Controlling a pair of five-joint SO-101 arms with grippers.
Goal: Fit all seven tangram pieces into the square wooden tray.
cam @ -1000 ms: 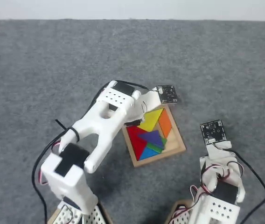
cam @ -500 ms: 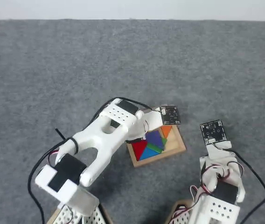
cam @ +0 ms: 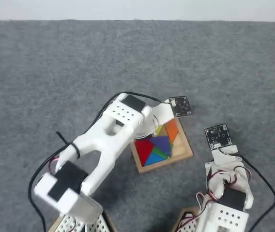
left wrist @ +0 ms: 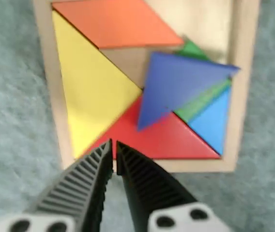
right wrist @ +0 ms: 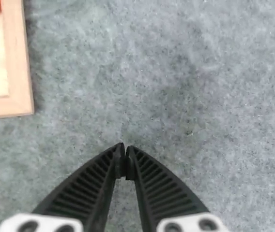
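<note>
The square wooden tray [left wrist: 244,72] holds an orange parallelogram [left wrist: 115,21], a yellow triangle [left wrist: 91,84], a red triangle [left wrist: 161,137], a light blue triangle [left wrist: 212,121] and a green piece [left wrist: 203,99]. A purple triangle [left wrist: 176,82] lies askew on top, overlapping the green and red pieces. My left gripper [left wrist: 112,144] is shut and empty, above the tray's rim beside the red and yellow triangles. In the high view the left arm [cam: 123,121] covers part of the tray [cam: 188,147]. My right gripper [right wrist: 124,147] is shut over carpet, beside a tray corner [right wrist: 11,96].
Grey carpet surrounds the tray on every side. The right arm [cam: 224,179] stands near the front edge, right of the tray. A strip of bare wood [left wrist: 195,19] shows inside the tray beside the orange piece.
The left arm swung nearer over the tray, hiding more of it, then drew back a little. The right arm barely shifted.
</note>
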